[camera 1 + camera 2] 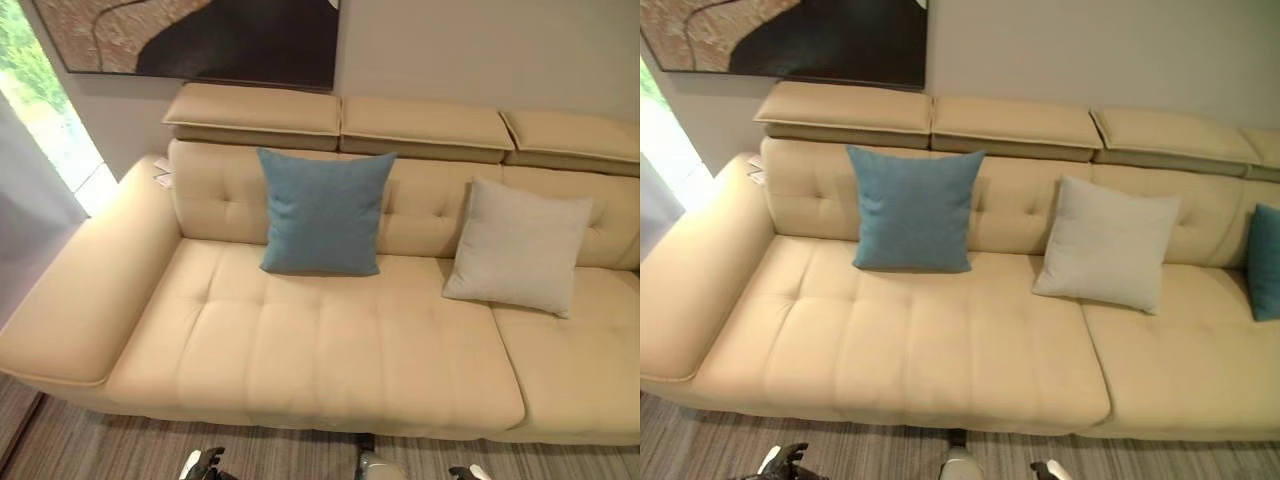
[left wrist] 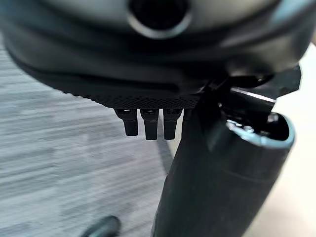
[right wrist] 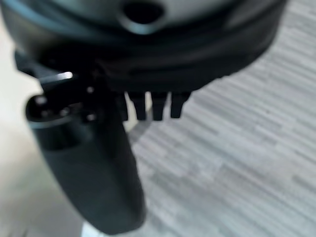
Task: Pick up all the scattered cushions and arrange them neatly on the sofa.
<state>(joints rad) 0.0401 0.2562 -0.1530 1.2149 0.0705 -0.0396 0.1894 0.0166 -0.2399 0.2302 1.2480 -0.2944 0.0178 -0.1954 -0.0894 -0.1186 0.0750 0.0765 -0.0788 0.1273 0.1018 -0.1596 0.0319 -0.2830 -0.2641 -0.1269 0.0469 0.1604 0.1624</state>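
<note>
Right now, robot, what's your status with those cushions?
Left hand, right hand open, empty, high over floor. Blue square fabric cushion and pale grey cushion upright on beige sofa. Nothing blocking.

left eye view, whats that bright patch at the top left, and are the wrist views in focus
In the left eye view daylight from the window washes out the upper left corner and lights the sofa armrest. In the left wrist view the left hand is soft and blurred up close; in the right wrist view the right hand is equally blurred, the grey floor smeared.
</note>
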